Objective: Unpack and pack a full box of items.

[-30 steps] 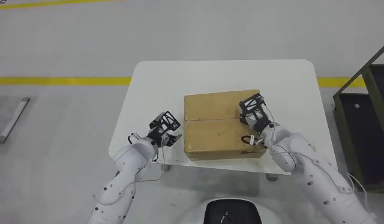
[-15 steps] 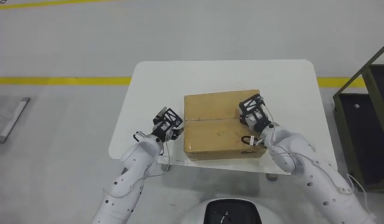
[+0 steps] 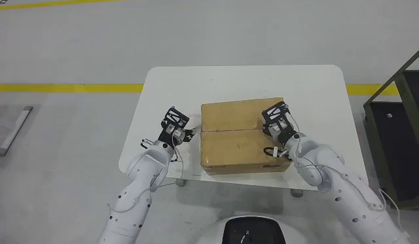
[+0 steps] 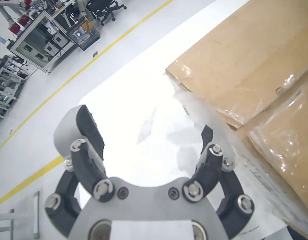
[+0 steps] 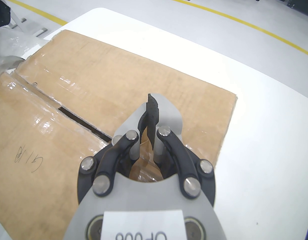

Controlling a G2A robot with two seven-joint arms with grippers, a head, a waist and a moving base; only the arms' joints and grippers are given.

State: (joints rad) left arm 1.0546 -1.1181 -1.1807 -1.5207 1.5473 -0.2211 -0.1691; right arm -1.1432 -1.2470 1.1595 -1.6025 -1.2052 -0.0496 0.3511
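A closed cardboard box [image 3: 242, 136] lies on the white table [image 3: 242, 80], its two top flaps meeting at a taped seam. My left gripper [image 3: 178, 122] stands open beside the box's left end. In the left wrist view the gripper [image 4: 147, 131] is over bare table, and a loose strip of clear tape [image 4: 194, 111] hangs from the box [image 4: 243, 51] close to one finger [image 4: 206, 136]. My right gripper [image 3: 276, 121] hovers above the box's right end, shut [image 5: 150, 116], with nothing visible between its fingers. A dark gap [image 5: 79, 121] shows in the seam of the box [image 5: 94, 76].
A dark metal frame [image 3: 393, 113] stands off the table's right side. Bare table lies behind the box and to its left. The box's near side sits close to the table's front edge.
My left gripper has moved away from the table's front edge, along the box's left end toward its far corner. The right gripper has hardly moved.
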